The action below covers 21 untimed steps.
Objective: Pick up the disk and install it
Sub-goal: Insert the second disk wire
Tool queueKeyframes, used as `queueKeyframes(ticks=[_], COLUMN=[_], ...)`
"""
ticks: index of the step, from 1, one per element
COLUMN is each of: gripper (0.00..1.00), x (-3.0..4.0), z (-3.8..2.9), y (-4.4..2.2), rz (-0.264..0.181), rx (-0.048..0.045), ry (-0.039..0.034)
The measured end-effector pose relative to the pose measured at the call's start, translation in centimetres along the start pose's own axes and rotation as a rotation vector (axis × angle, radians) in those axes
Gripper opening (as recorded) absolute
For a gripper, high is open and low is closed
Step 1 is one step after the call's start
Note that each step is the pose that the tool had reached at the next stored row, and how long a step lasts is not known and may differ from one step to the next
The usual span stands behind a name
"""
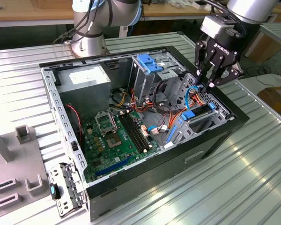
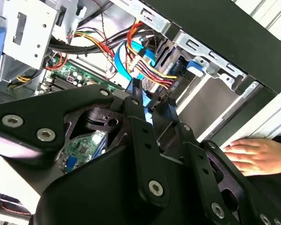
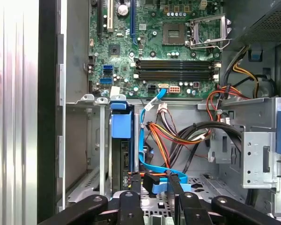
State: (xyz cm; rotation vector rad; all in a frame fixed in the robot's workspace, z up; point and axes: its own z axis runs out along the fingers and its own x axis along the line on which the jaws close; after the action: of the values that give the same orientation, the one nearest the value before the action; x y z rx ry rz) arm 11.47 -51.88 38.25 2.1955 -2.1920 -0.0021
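The disk (image 3: pixel 123 157) stands edge-on in the lower drive bay of the open computer case (image 1: pixel 145 173), its blue rail tab (image 3: pixel 121 123) at the bay mouth. That tab also shows in the exterior view (image 1: pixel 188 114) and the second wrist view (image 2: pixel 195 65). My gripper (image 1: pixel 209 85) hangs over the case's front corner, at the exterior view's right, just beside the disk. Its fingertips (image 3: pixel 136 180) are parted around the black plug of a blue data cable (image 3: pixel 155 182), among orange and yellow wires. The second wrist view shows the gripper (image 2: pixel 151 99) straddling that same cable.
A grey power-supply box (image 1: pixel 86 79) sits at the case's back corner. A blue bracket (image 1: pixel 150 63) tops the metal drive cage, and the green motherboard (image 1: pixel 117 136) lies on the case floor. A person's hand (image 2: pixel 253 157) rests outside the case wall.
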Motion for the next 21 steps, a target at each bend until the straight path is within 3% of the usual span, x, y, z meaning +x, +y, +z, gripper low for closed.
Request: queueKeyframes(ticks=[2, 4, 5, 7, 9, 10, 12, 14, 15, 16, 20, 21], gripper=[0.36, 0.36, 0.36, 0.36, 0.35, 0.35, 0.16, 0.16, 0.16, 0.16, 0.16, 0.16], x=[-0.35, -0.55, -0.91, -1.31, -1.82, -1.86, -1.87, -1.87, -1.71, -1.27, -0.61, -0.45], z=[0.03, 0.07, 0.13, 0.22, 0.39, 0.46, 0.55, 0.57, 0.64, 0.73, 0.98, 1.08], y=[0.00, 0.00, 0.00, -0.01, -0.02, -0.02, -0.02, -0.02, -0.02, -0.01, -0.01, 0.04], rz=[0.001, 0.002, 0.002, 0.003, 0.004, 0.004, 0.004, 0.004, 0.004, 0.004, 0.003, 0.003], rx=[-0.0001, -0.0001, -0.0002, -0.0002, -0.0003, -0.0003, -0.0003, -0.0003, -0.0003, -0.0002, -0.0002, -0.0002], ry=[0.0450, 0.0579, 0.0743, 0.0968, 0.1327, 0.1359, 0.1386, 0.1385, 0.1368, 0.1306, 0.1253, 0.1203])
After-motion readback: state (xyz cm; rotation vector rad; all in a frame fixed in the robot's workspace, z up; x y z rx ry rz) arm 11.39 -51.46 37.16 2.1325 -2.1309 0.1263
